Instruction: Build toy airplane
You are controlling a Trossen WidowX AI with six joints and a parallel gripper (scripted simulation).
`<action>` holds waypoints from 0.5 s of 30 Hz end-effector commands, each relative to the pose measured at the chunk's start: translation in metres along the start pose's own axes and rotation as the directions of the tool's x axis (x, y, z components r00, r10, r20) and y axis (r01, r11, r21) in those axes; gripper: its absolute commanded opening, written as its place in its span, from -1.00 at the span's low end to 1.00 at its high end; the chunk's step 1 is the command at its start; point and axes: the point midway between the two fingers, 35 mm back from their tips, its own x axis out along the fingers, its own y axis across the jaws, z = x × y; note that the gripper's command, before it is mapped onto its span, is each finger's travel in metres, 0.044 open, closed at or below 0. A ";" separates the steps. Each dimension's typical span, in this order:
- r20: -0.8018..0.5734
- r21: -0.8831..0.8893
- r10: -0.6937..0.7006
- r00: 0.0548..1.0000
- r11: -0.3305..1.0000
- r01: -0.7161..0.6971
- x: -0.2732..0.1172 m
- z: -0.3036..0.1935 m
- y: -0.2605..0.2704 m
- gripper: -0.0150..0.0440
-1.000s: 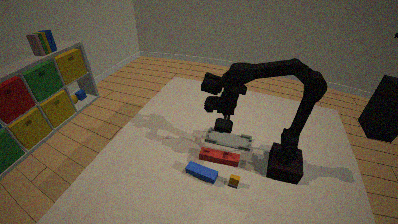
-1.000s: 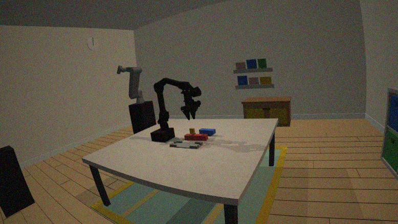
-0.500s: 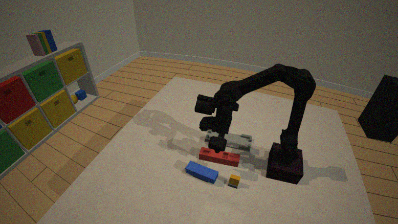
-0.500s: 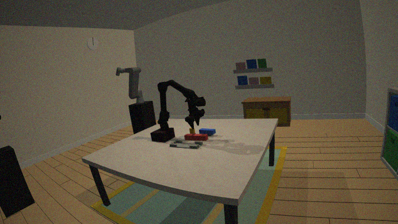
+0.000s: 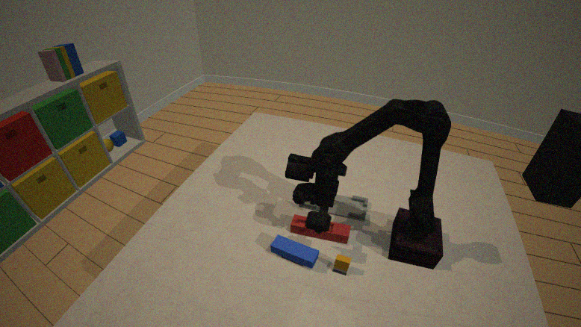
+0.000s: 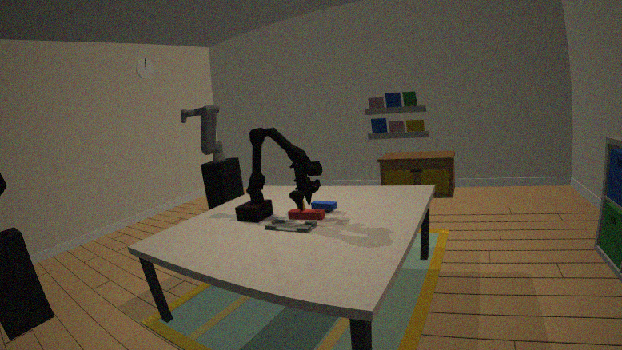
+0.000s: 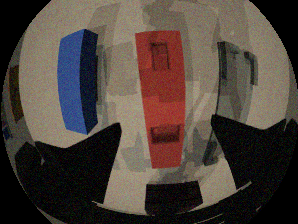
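The red fuselage (image 5: pixel 339 234) (image 6: pixel 306 214) (image 7: pixel 167 107) lies on the table beside the cradle, its two sockets facing up. My gripper (image 5: pixel 319 218) (image 6: pixel 305 204) (image 7: pixel 168 123) is open and empty, pointing down low over the fuselage, with one finger on each side of it in the wrist view. The grey, see-through cradle (image 5: pixel 359 199) (image 6: pixel 273 227) (image 7: pixel 239 82) holds nothing; the arm partly hides it in the top view. The blue wing (image 5: pixel 294 251) (image 6: pixel 324 205) (image 7: pixel 72 82) lies on the fuselage's other side. The yellow tail fin (image 5: pixel 341 263) (image 7: pixel 15 92) stands near the wing's end.
The arm's dark base block (image 5: pixel 415 240) (image 6: pixel 253 210) (image 7: pixel 173 196) stands on the table (image 5: pixel 203 280) (image 6: pixel 261 260), near one end of the fuselage. The wing and cradle flank the fuselage with narrow gaps.
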 end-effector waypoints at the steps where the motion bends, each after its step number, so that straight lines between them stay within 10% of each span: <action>1: -0.009 0.007 0.003 1.000 1.000 -0.003 0.007 -0.001 0.001 1.00; 15: -0.009 0.007 0.003 1.000 1.000 -0.003 0.030 -0.001 0.001 1.00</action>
